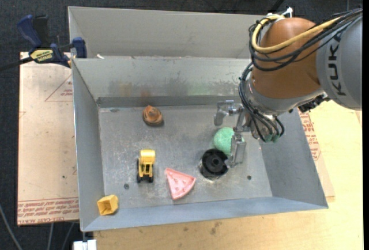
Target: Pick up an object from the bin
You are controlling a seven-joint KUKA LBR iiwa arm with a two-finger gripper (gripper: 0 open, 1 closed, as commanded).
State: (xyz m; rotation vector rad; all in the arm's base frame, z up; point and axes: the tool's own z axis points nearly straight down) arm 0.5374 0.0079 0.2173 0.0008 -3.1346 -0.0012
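The arm's orange-covered wrist point(285, 56) bulks at the upper right of the frame; below it the claw point(232, 129) hangs low in the bin point(173, 79), right of centre; its 2 jaws look to stand apart, 1 up and left, 1 lower and right, and nothing is clamped. The pale green rounded lump point(223, 139) lies on the bin floor just beside the lower jaw, roughly in the gap between the 2; I judge it the thing to take. Whether either jaw touches it I cannot tell.

Touching or nearly touching the lump, just below it in the frame, sits a black round ring-like piece point(214, 163); that is the hazard. To grasp well, the claw should settle so that the lump sits squarely between the jaws, clear of the black piece; close gently, since the lump looks soft and round and may squirt sideways; lift straight up, away from the sloping right wall.

Further left lie a pink wedge point(179, 184) and a yellow toy digger point(146, 166); a small yellow block point(108, 204) sits at the lower left corner; a brown lump point(153, 116) rests near the back wall; all 4 are well apart from the claw.
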